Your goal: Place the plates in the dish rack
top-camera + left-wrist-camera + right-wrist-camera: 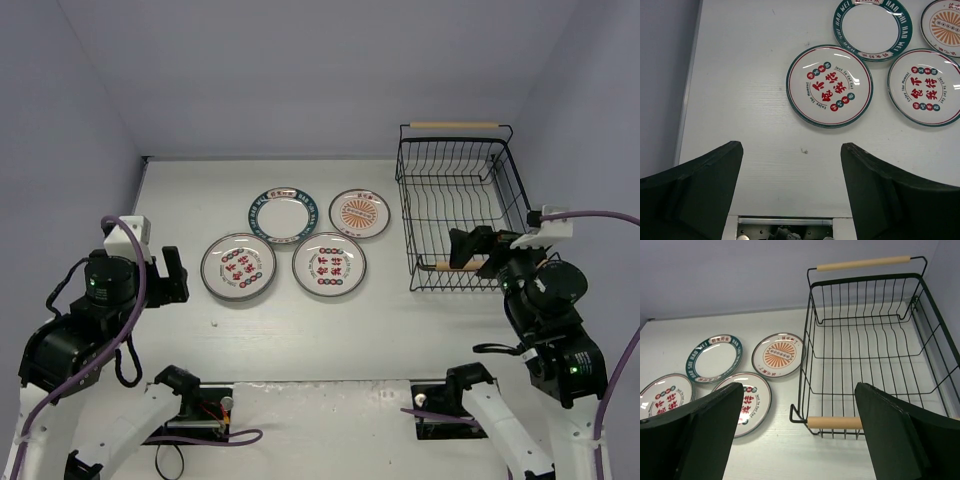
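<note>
Presently, four patterned plates (329, 264) are seen flat left of the one dish rack (455, 125), and the left gripper (791, 149) and right gripper (799, 389) are held spread.

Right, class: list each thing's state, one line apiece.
Teal-rimmed round white plate: flat on table.
Orange-sunburst round white plate: flat on table.
Two red-character round white plates: flat on table.
Rectangular black wire dish rack: upright, empty.
Left gripper: open, empty.
Right gripper: open, empty.

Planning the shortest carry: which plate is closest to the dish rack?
The orange sunburst plate, far right of the four. It lies just beside the dish rack, by its left wall; the rest sit farther left.
</note>
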